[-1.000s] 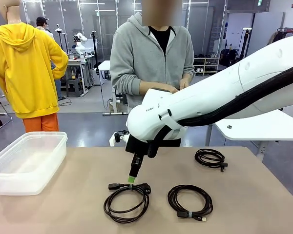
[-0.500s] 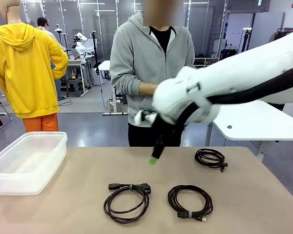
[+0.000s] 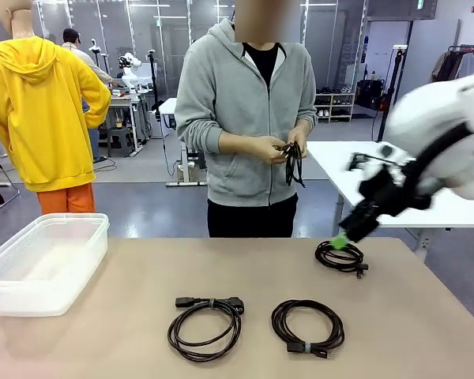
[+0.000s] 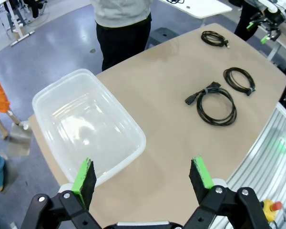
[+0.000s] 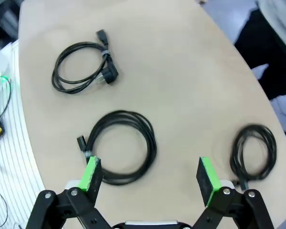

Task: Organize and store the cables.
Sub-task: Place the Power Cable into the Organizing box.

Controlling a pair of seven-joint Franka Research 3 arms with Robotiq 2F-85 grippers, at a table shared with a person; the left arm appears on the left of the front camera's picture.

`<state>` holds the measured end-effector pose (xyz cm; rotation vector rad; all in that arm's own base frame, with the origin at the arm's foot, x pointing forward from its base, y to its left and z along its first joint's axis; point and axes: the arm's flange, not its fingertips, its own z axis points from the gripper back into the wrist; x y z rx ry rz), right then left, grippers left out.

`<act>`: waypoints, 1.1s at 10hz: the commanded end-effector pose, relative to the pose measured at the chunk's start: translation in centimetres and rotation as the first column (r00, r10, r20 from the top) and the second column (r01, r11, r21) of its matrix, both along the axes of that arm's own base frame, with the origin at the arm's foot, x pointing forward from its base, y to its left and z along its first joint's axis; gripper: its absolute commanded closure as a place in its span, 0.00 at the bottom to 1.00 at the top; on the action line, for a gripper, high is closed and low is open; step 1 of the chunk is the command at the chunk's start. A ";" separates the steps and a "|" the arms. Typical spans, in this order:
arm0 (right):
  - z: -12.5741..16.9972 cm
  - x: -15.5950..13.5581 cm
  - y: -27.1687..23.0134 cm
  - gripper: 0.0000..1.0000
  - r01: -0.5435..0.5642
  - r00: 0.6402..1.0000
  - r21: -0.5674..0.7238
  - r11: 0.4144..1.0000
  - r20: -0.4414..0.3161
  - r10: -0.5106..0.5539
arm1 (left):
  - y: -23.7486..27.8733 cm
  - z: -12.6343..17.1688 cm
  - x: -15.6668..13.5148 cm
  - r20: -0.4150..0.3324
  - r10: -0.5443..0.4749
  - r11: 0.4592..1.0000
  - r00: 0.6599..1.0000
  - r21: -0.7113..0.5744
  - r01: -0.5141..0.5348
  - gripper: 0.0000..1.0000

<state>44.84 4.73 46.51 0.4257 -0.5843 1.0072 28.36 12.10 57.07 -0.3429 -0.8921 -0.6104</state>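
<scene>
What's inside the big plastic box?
Nothing: the box looks empty, only its bare shiny floor. The cables lie outside on the table. A finger of the left gripper hides a bit of its near rim.

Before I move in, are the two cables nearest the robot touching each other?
Apart. The front view shows bare table between the left cable and the right cable; the right wrist view shows the same gap.

Left gripper (image 4: 142, 166): jaws spread wide, nothing between them — aimed down from high up.
Right arm (image 3: 442, 118): comes in from the right side, blurred.
Right gripper (image 5: 148, 166): jaws wide apart, empty — pointing downward.
</scene>
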 end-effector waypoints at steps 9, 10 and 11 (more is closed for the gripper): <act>-1.4 -8.8 -13.5 0.00 0.187 0.972 0.201 0.961 0.107 -0.212 | -0.1 0.0 0.1 0.004 -0.012 1.000 1.000 -0.005 0.012 0.00; -1.4 -8.8 -13.5 0.00 0.187 0.972 0.201 0.961 0.107 -0.212 | -0.1 0.0 0.1 0.004 -0.012 1.000 1.000 -0.005 0.012 0.00; -1.4 -8.8 -13.5 0.00 0.187 0.972 0.201 0.961 0.107 -0.212 | -0.1 0.0 0.1 0.004 -0.012 1.000 1.000 -0.005 0.012 0.00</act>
